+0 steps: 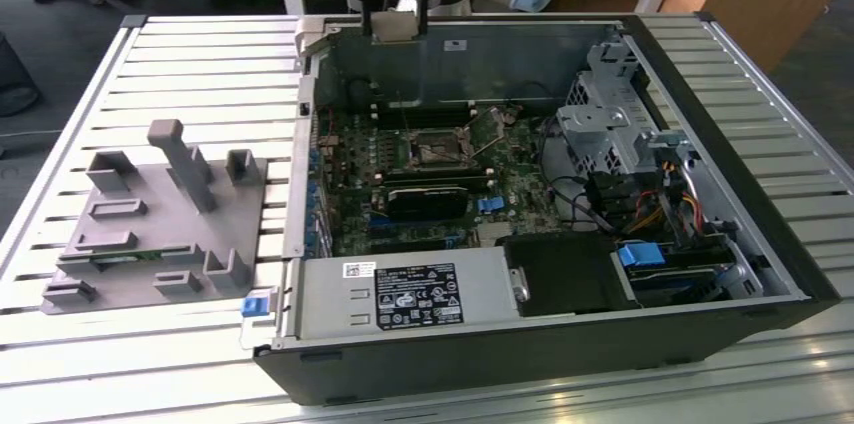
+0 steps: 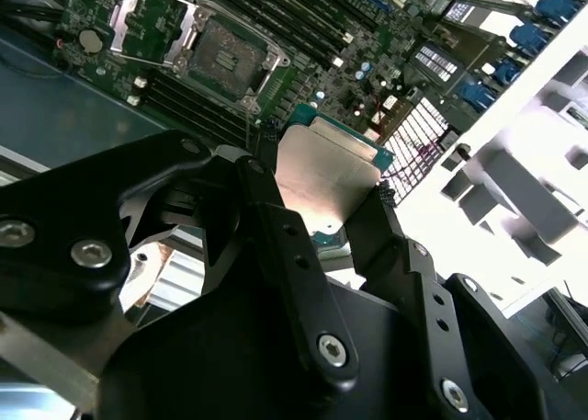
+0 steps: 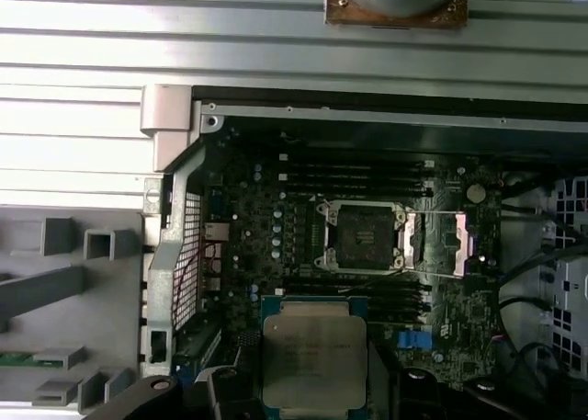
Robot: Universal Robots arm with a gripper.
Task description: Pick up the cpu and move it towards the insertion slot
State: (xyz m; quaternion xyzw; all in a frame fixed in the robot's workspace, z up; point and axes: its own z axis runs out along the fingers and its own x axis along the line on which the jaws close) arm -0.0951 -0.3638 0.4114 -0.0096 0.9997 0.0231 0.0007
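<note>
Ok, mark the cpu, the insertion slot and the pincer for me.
cpu (image 3: pixel 313 360): first wrist view, middle of its metal top.
insertion slot (image 3: pixel 360 236): first wrist view, dark centre of the socket.
pincer (image 2: pixel 323 225): second wrist view, midway between the fingertips, which are shut on the cpu.

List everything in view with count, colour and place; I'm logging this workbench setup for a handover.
cpu: one, silver-grey top, held between the jaws above the motherboard in both wrist views.
insertion slot: one, dark with silver frame, open and bare, mid-motherboard.
motherboard: one, green, on the floor of the computer case.
computer case: one, black, lying open on the table.
power supply: one, grey with black label, at the case's near edge.
plastic fixture: one, grey, with upright posts, on the table at the exterior view's left.
table: one, pale slatted metal, under everything.
gripper: one, black, shut on the cpu.
</note>
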